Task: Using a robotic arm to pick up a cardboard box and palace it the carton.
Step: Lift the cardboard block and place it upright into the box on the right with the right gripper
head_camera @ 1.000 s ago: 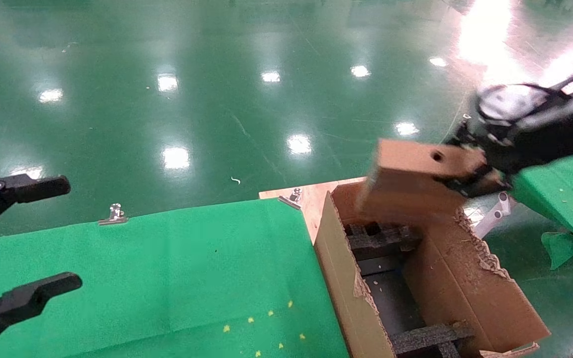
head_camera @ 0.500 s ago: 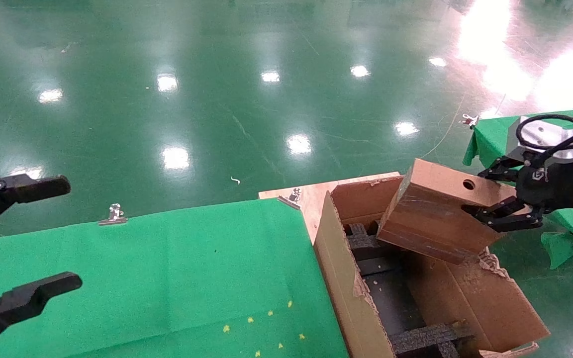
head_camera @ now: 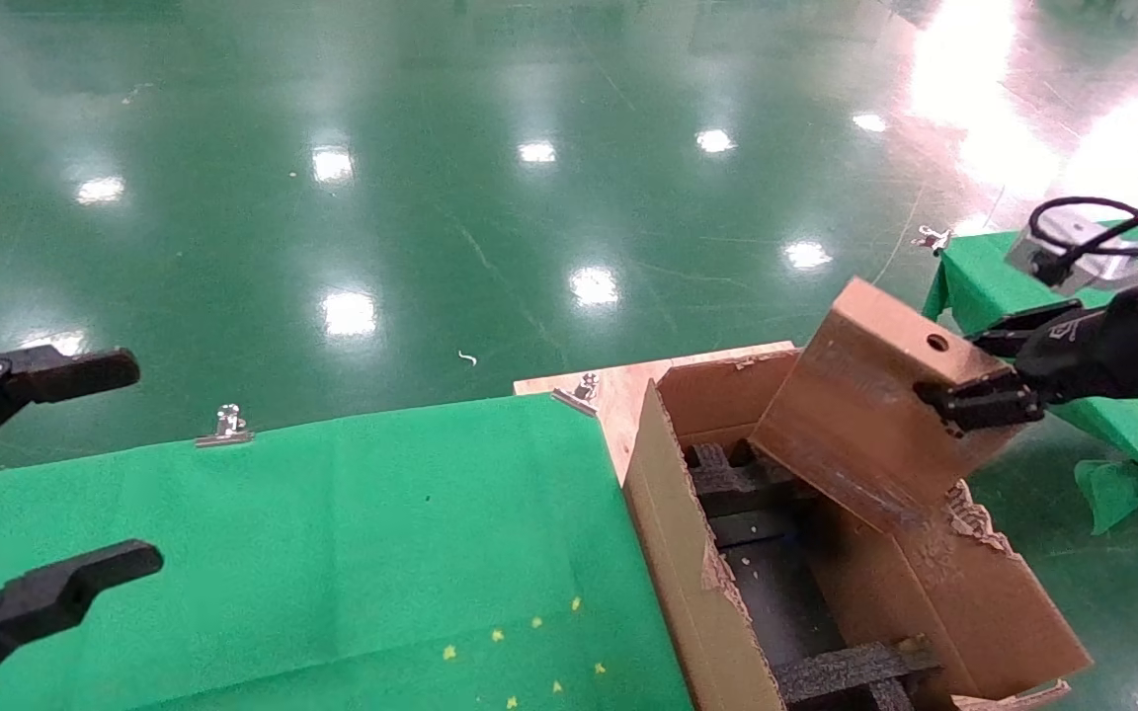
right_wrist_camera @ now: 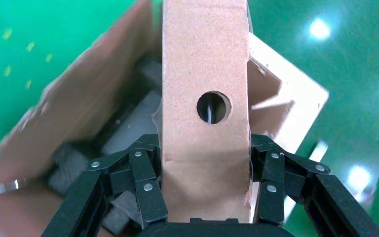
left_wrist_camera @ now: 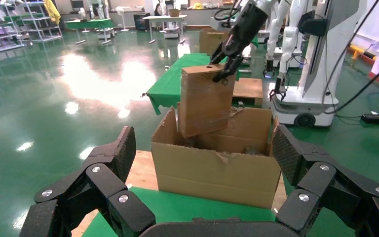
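My right gripper (head_camera: 974,400) is shut on the cardboard box (head_camera: 865,415), a small brown block with a round hole in its narrow face. I hold it tilted over the far end of the carton (head_camera: 697,583), its lower edge dipping inside above the black foam inserts (head_camera: 727,474). In the right wrist view the box (right_wrist_camera: 205,64) sits between my fingers (right_wrist_camera: 148,187). The left wrist view shows the box (left_wrist_camera: 205,98) hanging over the carton (left_wrist_camera: 217,170). My left gripper (head_camera: 36,494) is open and empty at the far left over the green cloth.
A green-clothed table (head_camera: 312,553) lies left of the carton, held by metal clips (head_camera: 228,425). A wooden board (head_camera: 618,390) sits under the carton's far corner. Another green table (head_camera: 1122,415) is at the right. A white robot base (left_wrist_camera: 306,59) stands beyond the carton.
My right gripper swung the box from high over the carton's far end toward the right, then tipped it steeper so its lower edge points into the carton. The left arm has not moved.
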